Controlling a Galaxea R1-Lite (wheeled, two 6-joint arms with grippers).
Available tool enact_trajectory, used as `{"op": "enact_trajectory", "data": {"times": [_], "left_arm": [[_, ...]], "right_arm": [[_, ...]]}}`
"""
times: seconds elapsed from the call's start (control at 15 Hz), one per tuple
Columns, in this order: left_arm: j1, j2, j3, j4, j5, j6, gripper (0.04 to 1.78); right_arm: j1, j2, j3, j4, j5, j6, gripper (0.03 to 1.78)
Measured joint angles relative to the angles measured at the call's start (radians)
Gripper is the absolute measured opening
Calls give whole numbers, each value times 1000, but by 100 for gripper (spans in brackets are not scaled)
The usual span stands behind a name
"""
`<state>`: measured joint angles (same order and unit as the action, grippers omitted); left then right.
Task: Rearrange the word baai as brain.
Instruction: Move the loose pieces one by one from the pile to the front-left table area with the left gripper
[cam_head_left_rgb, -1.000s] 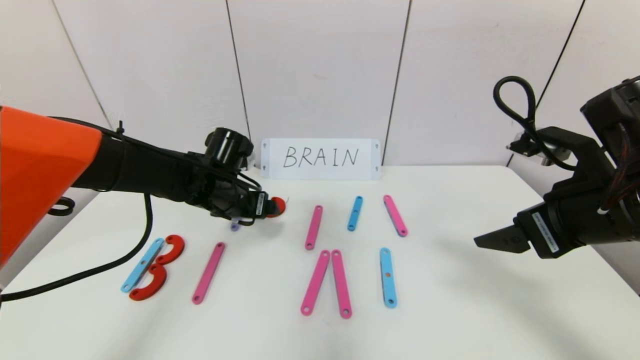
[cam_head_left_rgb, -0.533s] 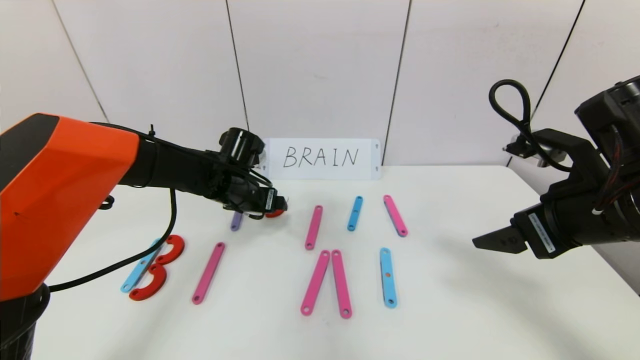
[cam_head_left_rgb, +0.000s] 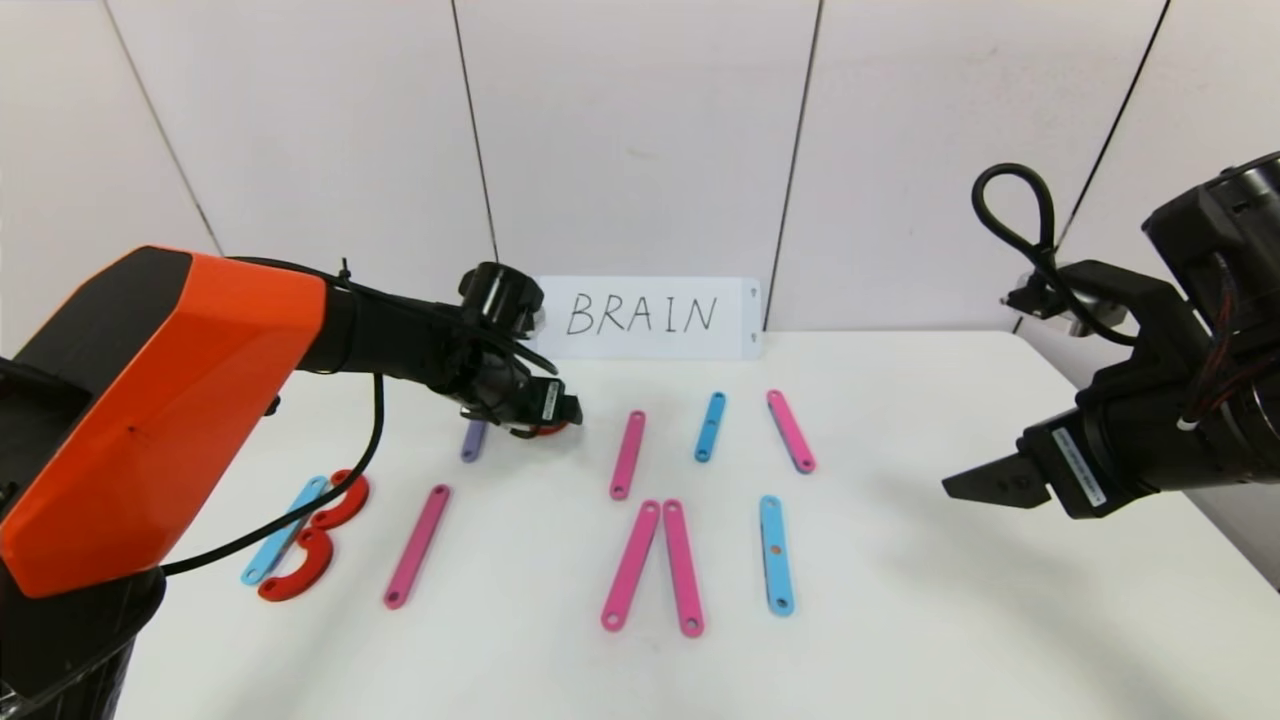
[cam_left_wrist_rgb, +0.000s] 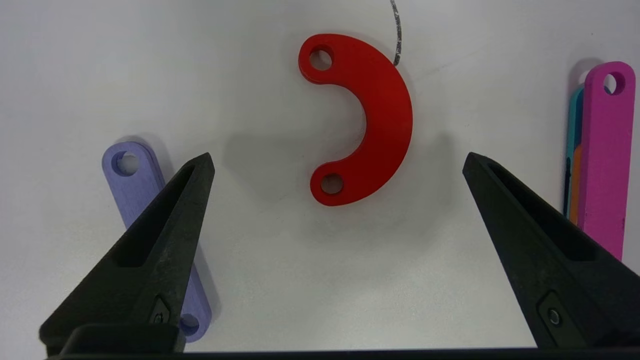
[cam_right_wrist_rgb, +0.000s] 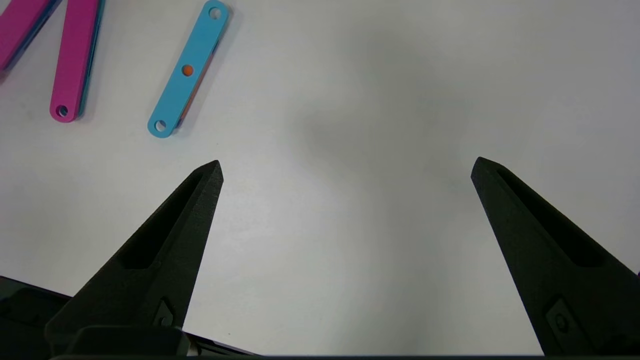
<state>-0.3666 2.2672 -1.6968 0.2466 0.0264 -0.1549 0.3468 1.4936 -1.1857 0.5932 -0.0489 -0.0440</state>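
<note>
Left wrist view: left gripper (cam_left_wrist_rgb: 338, 162) spread wide, empty, over red curve (cam_left_wrist_rgb: 372, 120) near table (cam_head_left_rgb: 900, 620) far edge; head view: right gripper (cam_right_wrist_rgb: 345, 167) spread, empty, by right edge.

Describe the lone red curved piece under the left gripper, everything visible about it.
The red curved piece is a flat, matte, plastic-looking C-shaped arc with a round hole in each rounded end. It lies flat on the white table, loose and touching no other piece: a purple strip lies to one side, a pink strip to the other. The left gripper hovers over it, fingers open and clear of it. In the head view only its edge shows below the gripper.
</note>
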Motion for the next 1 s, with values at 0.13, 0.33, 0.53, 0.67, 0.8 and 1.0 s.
{"op": "enact_trajectory", "data": {"times": [0.13,0.33,0.53,0.67,0.8,1.0], "left_arm": [[0,11,-12,1,0,0,174],[0,19,-27,1,-1,1,174],[0,25,-41,5,-1,26,174],[0,34,-56,25,-1,28,174],[0,42,-68,33,-1,28,174],[-1,58,-88,38,-1,28,174]], "right_arm": [[0,2,0,0,0,0,174],[2,5,0,0,-18,0,174],[5,8,3,0,-20,0,174],[6,8,8,-16,-20,0,174],[9,8,19,-50,-24,0,174],[13,8,32,-63,-24,0,174]]}}
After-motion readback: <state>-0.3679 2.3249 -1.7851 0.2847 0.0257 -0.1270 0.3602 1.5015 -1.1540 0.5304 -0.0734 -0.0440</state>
